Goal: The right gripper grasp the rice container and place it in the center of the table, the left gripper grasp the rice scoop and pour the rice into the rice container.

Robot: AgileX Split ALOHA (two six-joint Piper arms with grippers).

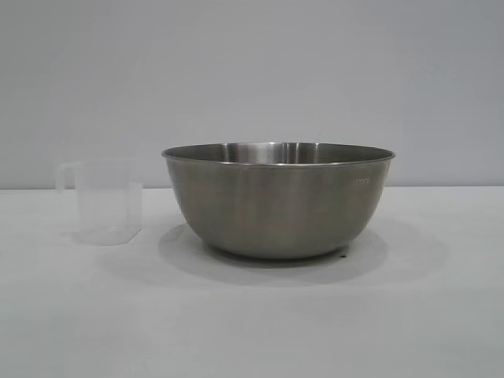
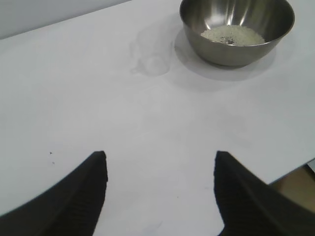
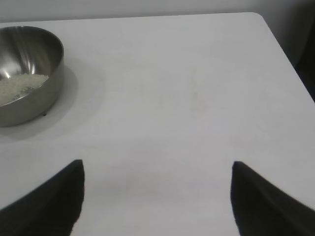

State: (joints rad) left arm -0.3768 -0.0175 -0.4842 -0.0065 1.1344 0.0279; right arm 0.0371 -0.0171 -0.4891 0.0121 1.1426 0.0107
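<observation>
Rice scoop stands empty beside the bowl

Rice scoop [image 1: 108, 203] sits on the table [image 1: 252, 315], just left of the rice container [image 1: 278, 201]. It looks light, thin and easy to tip; its loop handle is the best hold. The rice [image 2: 231, 35] lies inside the container. The left gripper [image 2: 160, 196] and right gripper [image 3: 157, 199] hang apart, jaws spread, holding nothing.

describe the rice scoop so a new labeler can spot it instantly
Start at the big steel rice container in the middle of the white table. The rice scoop stands upright just beside it, at its left in the exterior view. It is small, see-through frosted plastic with a loop handle, not metal.
</observation>
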